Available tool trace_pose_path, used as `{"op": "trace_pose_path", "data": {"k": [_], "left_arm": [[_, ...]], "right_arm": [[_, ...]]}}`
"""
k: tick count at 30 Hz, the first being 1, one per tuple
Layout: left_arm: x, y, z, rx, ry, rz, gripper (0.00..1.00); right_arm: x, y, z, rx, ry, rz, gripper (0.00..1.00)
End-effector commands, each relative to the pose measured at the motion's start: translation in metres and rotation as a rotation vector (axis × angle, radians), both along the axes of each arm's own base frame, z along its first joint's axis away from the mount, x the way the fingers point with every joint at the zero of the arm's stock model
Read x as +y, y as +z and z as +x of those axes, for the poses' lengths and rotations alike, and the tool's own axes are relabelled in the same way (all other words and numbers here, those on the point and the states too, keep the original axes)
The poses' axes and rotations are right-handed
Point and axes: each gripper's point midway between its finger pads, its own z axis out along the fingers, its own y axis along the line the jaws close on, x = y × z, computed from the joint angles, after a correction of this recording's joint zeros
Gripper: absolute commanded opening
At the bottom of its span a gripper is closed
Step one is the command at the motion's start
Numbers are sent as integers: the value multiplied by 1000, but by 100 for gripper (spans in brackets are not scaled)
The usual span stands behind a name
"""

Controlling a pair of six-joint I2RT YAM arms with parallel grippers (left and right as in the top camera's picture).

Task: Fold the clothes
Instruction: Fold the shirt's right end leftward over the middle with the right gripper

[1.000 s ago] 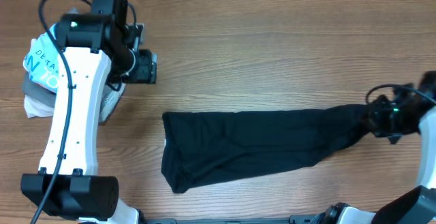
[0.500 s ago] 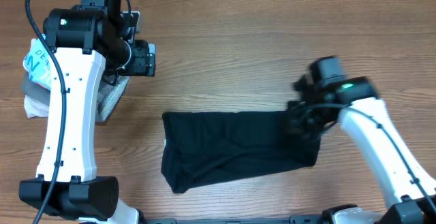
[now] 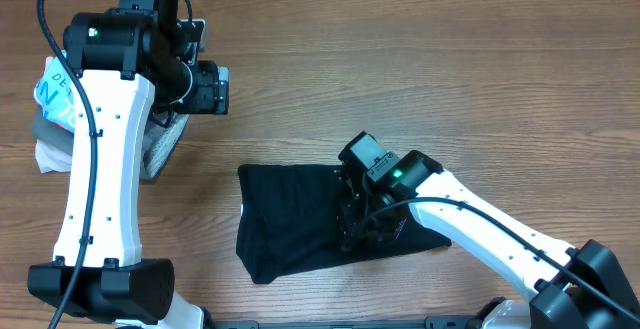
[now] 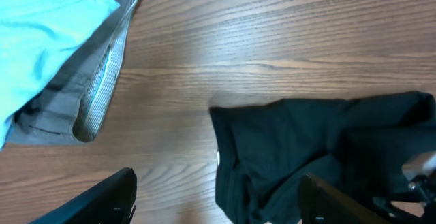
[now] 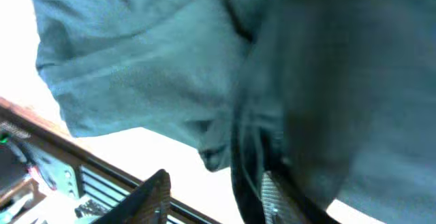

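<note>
Lying on table (image 3: 400,69): one black T-shirt (image 3: 285,219), one garment pile (image 3: 55,99)

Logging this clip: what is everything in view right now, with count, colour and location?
black T-shirt: one, black, middle of the table, right part bunched under the right arm
light blue shirt: one, light blue with white lettering, on top of the pile at the far left
grey and white garments: count unclear, grey and white, under the blue shirt at the far left
table: one, brown wood grain, beneath everything
left gripper: one, black on a white arm, above the table beside the pile, fingers wide apart and empty
right gripper: one, black on a white arm, over the T-shirt, fingers apart with cloth hanging by them
</note>
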Motion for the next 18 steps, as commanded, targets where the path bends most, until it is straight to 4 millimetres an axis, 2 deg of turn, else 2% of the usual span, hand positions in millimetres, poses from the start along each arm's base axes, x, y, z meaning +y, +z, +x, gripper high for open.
{"op": "trace_pose_path", "data": {"k": [1,6,7,9,10,11,15,16,18], "left_arm": [[3,14,-2,-44,-16,15,79],[5,14,-2,-45,-12,29,81],[5,14,-1,-46,-12,29,82],[5,14,0,-50,-12,28,83],[5,14,0,-51,-12,28,83],[5,14,0,-50,-12,28,84],[5,14,-1,-47,-12,29,87],[5,14,-1,-46,-12,29,87],[5,14,-1,-46,-12,29,88]], "right_arm": [[-17,4,17,-70,-73,-57,49],[-35,34,34,-184,-121,-18,52],[-40,38,37,-196,-145,-22,47],[-56,38,43,-193,-221,-58,18],[-65,36,46,-188,-256,-82,7],[-76,32,49,-183,-290,-119,4],[-98,11,55,-137,-357,-182,4],[-100,3,53,-117,-360,-190,4],[-91,-15,43,-34,-347,-159,4]]}}
